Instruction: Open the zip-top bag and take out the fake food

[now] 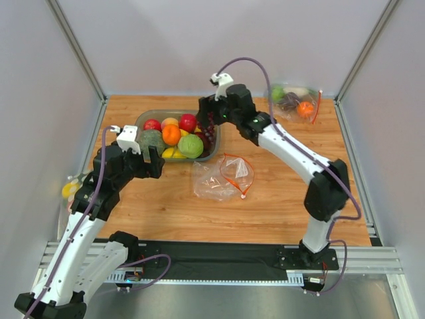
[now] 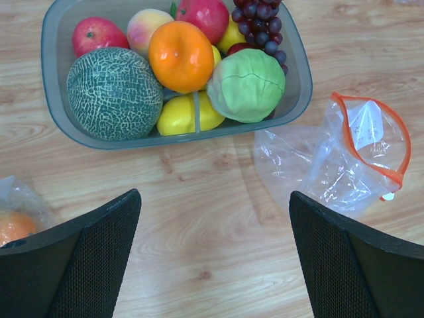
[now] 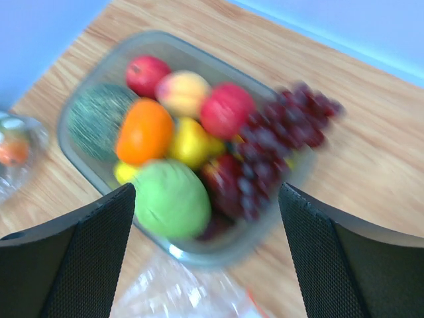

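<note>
The zip-top bag [image 1: 221, 177] lies flat on the table in front of the bin, clear and crinkly, its orange-red zip mouth [image 2: 397, 142] gaping and nothing inside. The fake food sits in the clear bin [image 1: 141, 120]: a light green round fruit [image 2: 246, 85], a purple grape bunch [image 2: 262, 23] at the right end, an orange [image 2: 181, 56]. My right gripper [image 3: 205, 252] hovers open above the bin's right end, over the grapes [image 3: 278, 139], holding nothing. My left gripper [image 2: 215, 258] stands open over bare wood just before the bin, left of the bag [image 2: 344, 159].
The bin also holds red apples, yellow lemons and a netted dark green melon [image 2: 114, 93]. A second clear bag [image 1: 295, 102] with green, purple and orange pieces lies at the back right corner. Another bag [image 1: 70, 189] with fruit lies at the left edge.
</note>
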`<act>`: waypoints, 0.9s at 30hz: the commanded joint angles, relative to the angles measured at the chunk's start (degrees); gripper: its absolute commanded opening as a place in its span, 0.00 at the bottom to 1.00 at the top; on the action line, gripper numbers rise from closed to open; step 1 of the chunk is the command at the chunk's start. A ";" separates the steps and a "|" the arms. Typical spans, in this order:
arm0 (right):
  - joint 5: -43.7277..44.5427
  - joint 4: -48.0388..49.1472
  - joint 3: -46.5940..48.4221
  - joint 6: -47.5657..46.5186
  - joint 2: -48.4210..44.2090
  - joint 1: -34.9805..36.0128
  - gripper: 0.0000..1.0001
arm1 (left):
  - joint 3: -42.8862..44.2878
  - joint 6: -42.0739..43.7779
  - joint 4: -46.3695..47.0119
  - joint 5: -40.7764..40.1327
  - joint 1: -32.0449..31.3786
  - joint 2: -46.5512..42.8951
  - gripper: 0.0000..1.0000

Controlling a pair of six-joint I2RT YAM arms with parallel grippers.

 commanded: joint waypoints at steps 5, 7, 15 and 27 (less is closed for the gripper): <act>10.19 0.16 -27.60 -2.43 -26.05 -4.56 0.89 | -0.46 1.06 2.58 0.11 0.51 -1.39 0.99; 12.65 -2.12 -35.25 -1.56 -34.20 -5.69 0.90 | -0.64 1.06 3.02 0.28 0.51 -1.66 0.99; 18.19 -13.81 -51.78 1.61 -58.30 -11.66 0.94 | -0.73 0.27 3.90 -0.68 0.51 -2.36 0.99; 21.36 -18.83 -53.38 5.30 -69.32 -14.67 1.00 | -2.57 0.19 5.48 -4.72 0.51 -6.76 0.99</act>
